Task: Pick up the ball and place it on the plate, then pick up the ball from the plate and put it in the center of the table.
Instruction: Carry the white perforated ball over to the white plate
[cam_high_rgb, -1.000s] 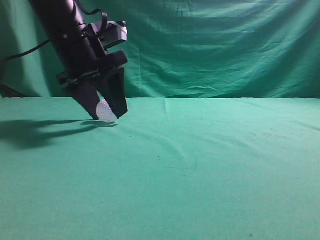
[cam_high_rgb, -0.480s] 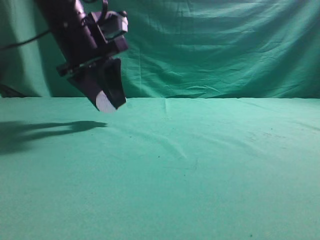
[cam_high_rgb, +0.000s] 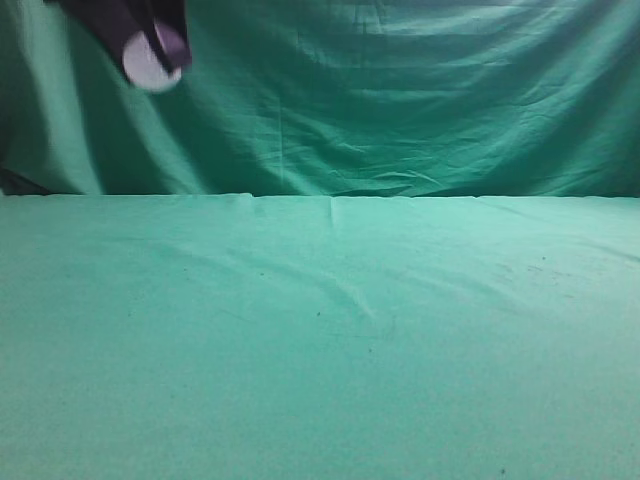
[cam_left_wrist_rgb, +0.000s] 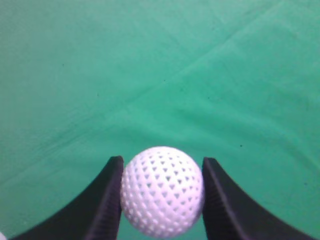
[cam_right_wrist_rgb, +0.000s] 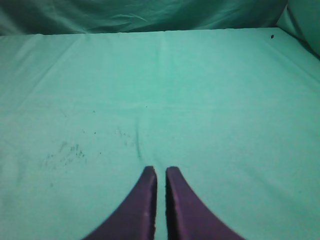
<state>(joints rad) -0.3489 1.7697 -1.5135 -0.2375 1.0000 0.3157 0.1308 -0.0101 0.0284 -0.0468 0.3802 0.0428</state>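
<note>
Ball: the white dimpled ball (cam_left_wrist_rgb: 162, 198) is pinched between the left gripper's (cam_left_wrist_rgb: 162, 200) black fingers (cam_left_wrist_rgb: 107, 200), held high above the desk (cam_high_rgb: 330, 330) at the top left of the exterior view.
Right gripper: its (cam_right_wrist_rgb: 160, 200) fingers are pressed almost together, holding nothing, low over the cloth.
Plate: only a white sliver, likely its edge, visible at the bottom left corner of the left wrist view.
Risk: the round ball is held only at its sides; a jolt or loosened pinch at this height would likely send it bouncing off the desk.
Writing: none readable.

Staged lab set: green cloth table (cam_high_rgb: 330, 350), draped green cloth backdrop (cam_high_rgb: 400, 100).
</note>
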